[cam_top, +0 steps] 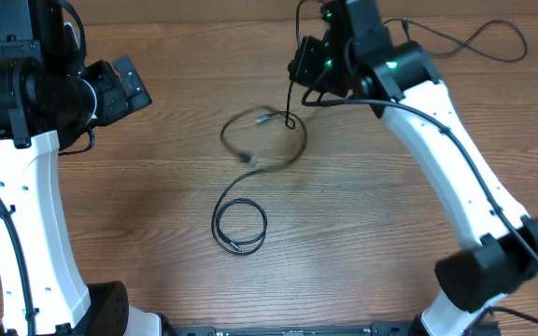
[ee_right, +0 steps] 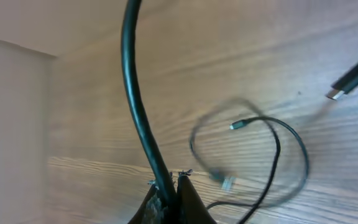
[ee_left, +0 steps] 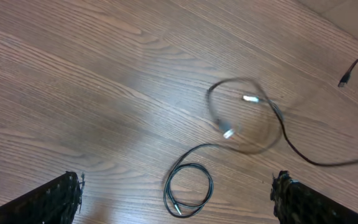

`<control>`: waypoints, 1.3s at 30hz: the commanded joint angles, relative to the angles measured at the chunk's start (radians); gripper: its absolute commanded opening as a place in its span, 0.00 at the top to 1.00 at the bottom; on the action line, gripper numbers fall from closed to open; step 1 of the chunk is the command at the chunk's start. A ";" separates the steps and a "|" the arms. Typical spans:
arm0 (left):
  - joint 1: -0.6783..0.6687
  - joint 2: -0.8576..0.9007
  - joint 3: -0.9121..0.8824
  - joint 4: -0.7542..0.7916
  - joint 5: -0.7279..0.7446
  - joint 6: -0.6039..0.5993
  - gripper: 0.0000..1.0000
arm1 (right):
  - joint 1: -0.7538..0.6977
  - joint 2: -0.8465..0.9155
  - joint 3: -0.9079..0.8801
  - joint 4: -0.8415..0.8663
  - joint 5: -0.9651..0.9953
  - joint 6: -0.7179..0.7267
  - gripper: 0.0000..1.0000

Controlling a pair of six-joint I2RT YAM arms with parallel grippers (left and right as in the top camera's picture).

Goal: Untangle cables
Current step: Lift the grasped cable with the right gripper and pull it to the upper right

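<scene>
Wooden table (cam_top: 157, 187) with 2 arms, seen from overhead. The right gripper (cam_top: 294, 79) is clamped on a thin black cable (cam_top: 290, 105) (in the right wrist view its fingertips press together on the cord). The cable hangs from the gripper down to a loose loop (cam_top: 261, 140) at the table's centre. The loop is blurred, and 2 silver-tipped plug ends (ee_left: 249, 98) lie within it. A 2nd cord, the small coil (cam_top: 239, 227), lies flat on the table nearer the arm bases. Its tail runs towards the loop, but whether the 2 touch cannot be told. The left gripper (cam_top: 127, 82) hovers at the left side with jaws wide apart, holding nothing, well apart from both cords.
</scene>
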 commanded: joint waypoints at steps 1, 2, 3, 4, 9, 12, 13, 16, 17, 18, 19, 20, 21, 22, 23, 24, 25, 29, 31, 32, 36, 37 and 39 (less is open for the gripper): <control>-0.008 -0.003 0.012 -0.002 0.007 0.019 0.00 | 0.003 -0.055 0.023 0.010 -0.004 -0.006 0.96; -0.008 -0.003 0.012 -0.002 0.007 0.019 0.00 | 0.003 -0.065 0.023 0.010 -0.004 -0.002 0.96; -0.008 -0.003 0.012 -0.002 0.007 0.019 0.00 | 0.003 -0.075 0.023 0.010 -0.005 0.001 0.96; -0.008 -0.003 0.012 -0.002 0.007 0.019 0.00 | 0.003 -0.086 0.023 0.011 -0.008 0.002 0.96; -0.007 -0.003 0.012 -0.002 0.007 0.019 0.00 | 0.003 -0.143 0.023 0.019 -0.008 0.047 0.96; -0.008 -0.003 0.012 -0.002 0.007 0.019 0.00 | 0.003 -0.181 0.023 0.046 -0.008 0.050 0.96; -0.008 -0.003 0.012 -0.002 0.007 0.019 0.00 | 0.003 -0.196 0.023 0.058 -0.008 0.050 0.96; -0.008 -0.002 0.012 -0.002 0.007 0.019 0.00 | 0.003 -0.233 0.023 0.094 0.002 0.048 0.96; -0.008 -0.002 0.012 -0.002 0.007 0.019 0.00 | 0.002 -0.243 0.023 0.103 0.018 0.049 0.96; -0.007 -0.001 0.012 -0.002 0.007 0.019 0.00 | 0.000 -0.254 0.023 0.112 0.046 0.049 0.96; -0.007 -0.001 0.012 -0.002 0.007 0.019 0.00 | -0.003 -0.264 0.023 0.115 0.072 0.049 0.96; -0.008 0.000 0.013 -0.002 0.007 0.019 0.00 | -0.007 -0.272 0.023 0.115 0.102 0.049 0.96; -0.008 0.001 0.012 -0.002 0.007 0.019 0.00 | -0.014 -0.278 0.023 0.114 0.129 0.048 0.96; -0.007 0.002 0.012 -0.002 0.007 0.019 0.01 | -0.024 -0.284 0.023 0.110 0.153 0.048 0.96; -0.007 0.002 0.012 -0.002 0.007 0.019 0.00 | -0.035 -0.287 0.023 0.107 0.166 0.048 0.96; -0.007 0.002 0.012 -0.002 0.007 0.019 0.00 | -0.048 -0.289 0.023 0.103 0.178 0.044 0.96; -0.007 0.002 0.012 -0.002 0.007 0.019 0.00 | -0.063 -0.290 0.023 0.098 0.193 0.043 0.96; -0.007 0.002 0.012 -0.002 0.007 0.019 0.00 | -0.153 -0.290 0.023 0.076 0.233 0.042 0.96; -0.007 0.002 0.012 -0.002 0.006 0.019 0.00 | -0.216 -0.290 0.023 0.083 0.233 0.042 0.96; -0.007 0.002 0.012 -0.002 0.005 0.019 0.00 | -0.247 -0.290 0.023 0.091 0.233 0.041 0.96; -0.007 0.003 0.012 -0.002 0.005 0.019 0.00 | -0.377 -0.288 0.023 0.125 0.232 0.042 0.96; -0.007 0.003 0.012 -0.002 0.003 0.019 0.00 | -0.410 -0.288 0.023 0.132 0.232 0.042 0.96; -0.007 0.003 0.012 -0.002 0.003 0.019 0.00 | -0.464 -0.288 0.021 0.139 0.232 0.042 0.96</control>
